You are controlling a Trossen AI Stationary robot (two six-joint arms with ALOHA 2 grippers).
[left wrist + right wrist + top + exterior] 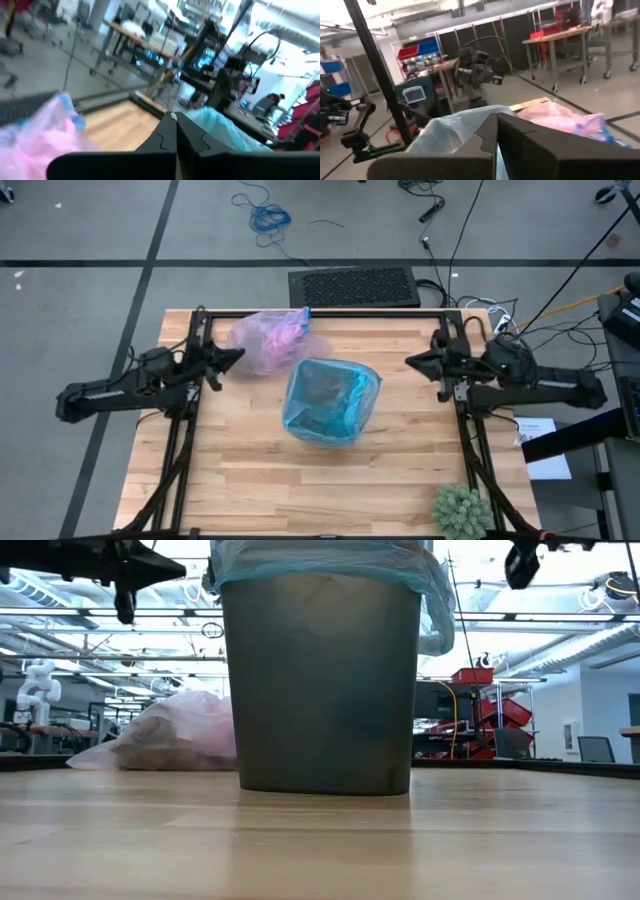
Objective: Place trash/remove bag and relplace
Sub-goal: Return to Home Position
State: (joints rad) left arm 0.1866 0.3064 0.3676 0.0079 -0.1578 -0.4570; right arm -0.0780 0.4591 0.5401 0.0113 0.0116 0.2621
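The full crinkly lavender-pink plastic bag lies on the wooden desk at eleven o'clock from the grey bin, which wears a light blue plastic liner, and my left hand and right hand hang pinched together and empty, so only parking seems left.

Bright even light; soft shadows on table; low view backlit.

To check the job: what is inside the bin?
A light blue bag lines the bin, folded over the rim. It is see-through, and nothing can be seen lying inside.
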